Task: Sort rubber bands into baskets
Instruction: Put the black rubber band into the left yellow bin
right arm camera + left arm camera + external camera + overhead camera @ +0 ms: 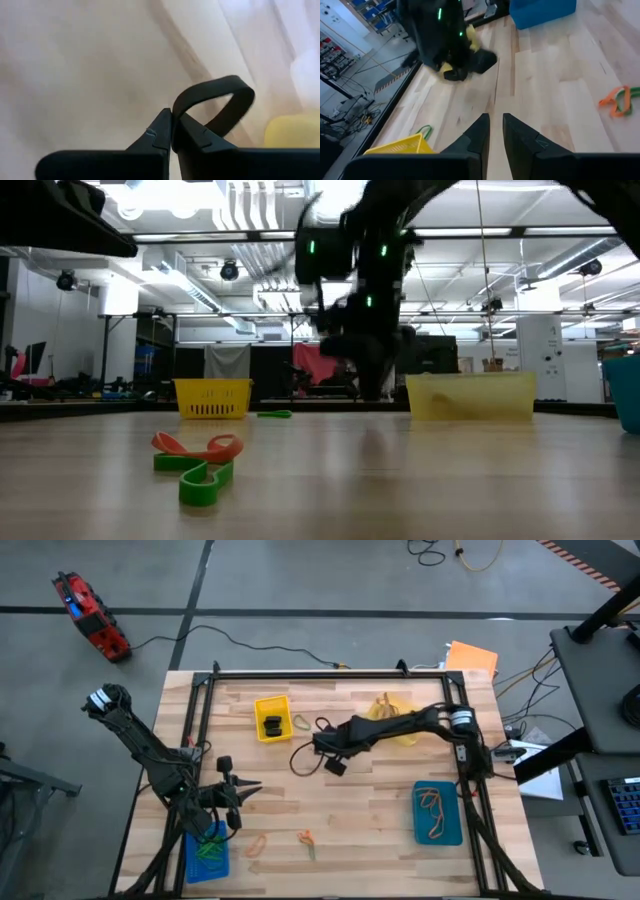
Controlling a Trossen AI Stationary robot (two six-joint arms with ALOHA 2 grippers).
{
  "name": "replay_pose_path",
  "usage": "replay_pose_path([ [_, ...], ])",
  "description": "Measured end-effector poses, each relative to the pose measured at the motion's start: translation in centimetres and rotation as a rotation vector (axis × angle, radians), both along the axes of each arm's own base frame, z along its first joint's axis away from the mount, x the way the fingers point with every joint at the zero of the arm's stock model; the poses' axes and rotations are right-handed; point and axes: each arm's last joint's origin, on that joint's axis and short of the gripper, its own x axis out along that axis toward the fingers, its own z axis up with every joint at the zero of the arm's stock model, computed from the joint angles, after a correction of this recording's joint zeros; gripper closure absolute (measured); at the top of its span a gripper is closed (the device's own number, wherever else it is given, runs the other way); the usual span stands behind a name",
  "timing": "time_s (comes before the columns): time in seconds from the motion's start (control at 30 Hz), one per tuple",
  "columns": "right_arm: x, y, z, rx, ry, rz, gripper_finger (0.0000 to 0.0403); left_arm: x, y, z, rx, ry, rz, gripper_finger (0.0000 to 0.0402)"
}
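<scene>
Pale wooden planks make up the table [380, 810], framed by black rails, with grey floor all round and a lit workshop beyond it.

Reaching in from the right side, the right gripper [172, 131] has its fingers pinched together on a black rubber band [220, 100], which arches up from the tips as a free loop. In the high view this gripper [322, 743] sits mid-table, just right of the bright yellow basket [272, 717]. At the near left the left gripper [495, 131] waits over bare wood with its fingers a narrow slit apart, holding nothing.

Such a band is probably very light, soft and springy (it keeps its curve but would fold or slip easily), so a firm pinch across one strand, as here, looks like the sensible hold.

- The bright yellow basket holds dark bands, likely black ones.
- The pale yellow basket [400, 725], far and right of centre, lies partly under the right arm; a tan loop shows at its far edge.
- The teal basket [438, 812] at the near right holds orange bands.
- The bright blue basket [207, 852] at the near left holds green bands.

Loose on the wood are a green band [301, 722] beside the yellow basket, and orange and green bands [306, 839] near the front edge.
</scene>
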Motion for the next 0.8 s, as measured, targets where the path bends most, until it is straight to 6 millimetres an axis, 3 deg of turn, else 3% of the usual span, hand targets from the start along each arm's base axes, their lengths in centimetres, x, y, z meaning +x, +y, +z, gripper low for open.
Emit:
replay_pose_path([
  [0.17, -0.3, 3.2, 3.1, -0.003, -0.074, 0.190, 0.0394, 0.1, -0.1, 0.2, -0.019, -0.031, 0.012, 0.0351],
  [0.33, -0.6, 8.1, 4.9, 0.005, -0.189, 0.518, 0.0394, 0.3, -0.4, 0.5, -0.044, -0.027, -0.039, 0.0315],
  [0.57, -0.9, 12.4, 4.0, 0.047, -0.458, 0.808, 0.0394, 1.3, -1.4, 2.0, -0.035, -0.076, -0.241, 0.0262],
  [0.8, 0.0, 13.2, 3.5, 0.027, -0.617, 0.814, 0.0394, 2.7, -0.2, 2.2, -0.010, -0.056, -0.287, 0.0239],
])
